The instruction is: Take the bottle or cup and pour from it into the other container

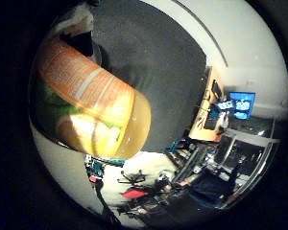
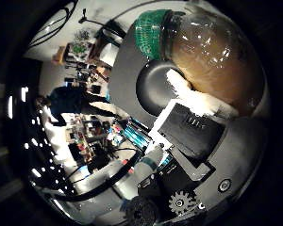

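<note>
The hand [image 2: 188, 141] curls its fingers [image 2: 198, 101] round the bottle [image 1: 93, 103], held close against the palm; its green cap [image 2: 153, 33] sits above a dark bowl [image 2: 155, 87].

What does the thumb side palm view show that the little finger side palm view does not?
Only the thumb side view shows the bottle's green cap, a dark bowl on the table just past the cap, and the hand with its fingers against the bottle. Only the little finger side view shows the bottle's orange label. Both show the bottle of amber liquid close to the palm, and the dark table.
</note>
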Robot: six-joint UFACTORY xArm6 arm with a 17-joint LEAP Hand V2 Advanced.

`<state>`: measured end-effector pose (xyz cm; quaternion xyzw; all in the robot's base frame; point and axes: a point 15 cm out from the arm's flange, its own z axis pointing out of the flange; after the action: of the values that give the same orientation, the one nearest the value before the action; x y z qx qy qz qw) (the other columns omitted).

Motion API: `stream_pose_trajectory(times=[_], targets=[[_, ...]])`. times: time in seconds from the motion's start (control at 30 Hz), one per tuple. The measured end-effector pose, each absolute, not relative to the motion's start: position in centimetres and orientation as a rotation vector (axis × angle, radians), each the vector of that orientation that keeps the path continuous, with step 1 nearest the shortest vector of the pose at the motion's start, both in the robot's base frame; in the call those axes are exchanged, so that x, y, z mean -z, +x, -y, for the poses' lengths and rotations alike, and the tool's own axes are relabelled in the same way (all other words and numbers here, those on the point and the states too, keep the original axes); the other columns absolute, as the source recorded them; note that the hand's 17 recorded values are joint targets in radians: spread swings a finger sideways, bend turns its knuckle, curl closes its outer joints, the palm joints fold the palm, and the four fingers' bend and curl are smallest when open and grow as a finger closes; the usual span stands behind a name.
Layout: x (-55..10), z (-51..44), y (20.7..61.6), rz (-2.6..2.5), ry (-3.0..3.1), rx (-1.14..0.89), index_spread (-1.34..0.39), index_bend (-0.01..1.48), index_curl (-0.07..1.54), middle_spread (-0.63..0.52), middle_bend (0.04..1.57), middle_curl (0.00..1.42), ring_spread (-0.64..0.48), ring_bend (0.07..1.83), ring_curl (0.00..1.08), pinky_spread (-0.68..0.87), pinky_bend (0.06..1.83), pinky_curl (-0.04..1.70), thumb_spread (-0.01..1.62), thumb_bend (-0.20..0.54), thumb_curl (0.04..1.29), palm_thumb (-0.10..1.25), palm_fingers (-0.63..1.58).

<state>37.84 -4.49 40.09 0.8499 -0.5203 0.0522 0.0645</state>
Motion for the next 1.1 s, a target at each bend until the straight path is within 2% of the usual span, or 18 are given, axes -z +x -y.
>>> stream_pose_trajectory(times=[0.37, 0.67, 1.1], targets=[[-38.4, -1.9, 40.4, 1.232, 2.386, -0.411, -0.17, 1.22, 0.76, -0.09, 1.37, 0.73, -0.2, 1.36, 0.76, -0.23, 1.22, 1.15, 0.59, -0.018, 0.95, 1.07, 1.12], [-35.2, -7.3, 40.6, 0.992, 2.266, -0.487, -0.17, 1.21, 0.76, -0.09, 1.37, 0.73, -0.21, 1.35, 0.78, -0.24, 1.22, 1.15, 0.57, -0.021, 0.95, 1.05, 1.12], [-32.0, -9.5, 39.6, 0.843, 2.127, -0.523, -0.18, 1.2, 0.77, -0.09, 1.37, 0.73, -0.23, 1.33, 0.81, -0.25, 1.22, 1.15, 0.59, -0.019, 0.94, 1.04, 1.12]])
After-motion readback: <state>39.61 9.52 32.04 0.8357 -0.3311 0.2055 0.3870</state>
